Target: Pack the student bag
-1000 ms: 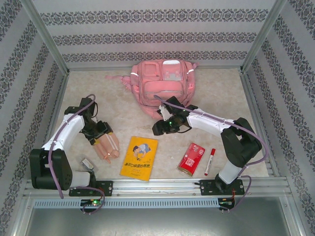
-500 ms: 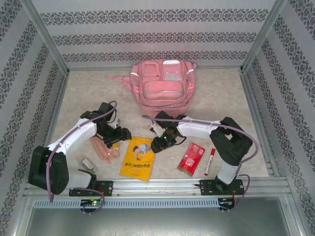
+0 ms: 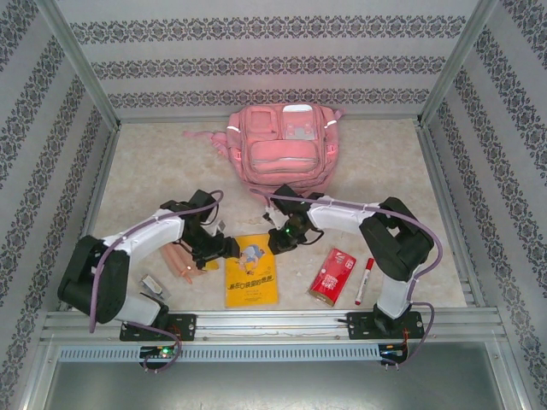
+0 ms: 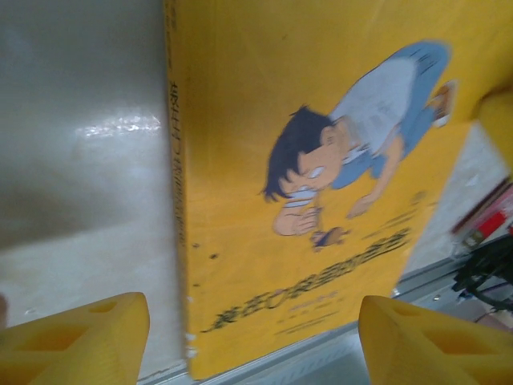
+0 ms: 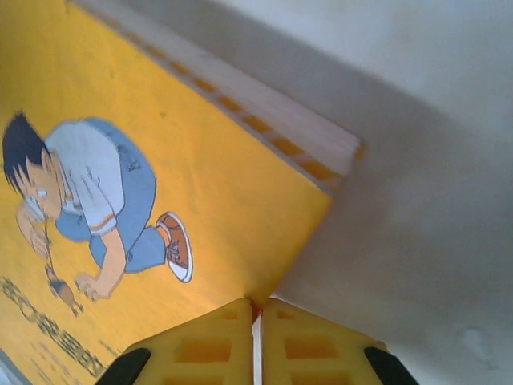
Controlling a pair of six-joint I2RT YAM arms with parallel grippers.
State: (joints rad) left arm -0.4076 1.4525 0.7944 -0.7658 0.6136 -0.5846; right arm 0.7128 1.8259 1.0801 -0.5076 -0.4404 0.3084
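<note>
The pink student bag [image 3: 282, 149] lies at the back middle of the table, apart from both arms. In front of it lies a yellow book [image 3: 252, 275] with a cartoon boy on its cover [image 4: 304, 160]. My right gripper [image 3: 279, 243] is at the book's far right corner, shut [image 5: 256, 309] on the corner of the yellow cover [image 5: 176, 208]. The white page edges show beyond that corner. My left gripper [image 3: 226, 248] hovers at the book's left edge. It is open [image 4: 252, 337], its yellow fingers [image 4: 80, 337] wide apart and holding nothing.
A red box [image 3: 332, 275] and a red marker [image 3: 365, 280] lie right of the book. A pink pencil case [image 3: 184, 260] and a small grey item [image 3: 152, 284] lie to its left, under the left arm. A metal rail [image 3: 282, 323] runs along the near edge.
The right gripper dropped from the bag to the book and shut on its corner. The left arm swung right from the pencil case to the book's left edge. The book turned slightly.
</note>
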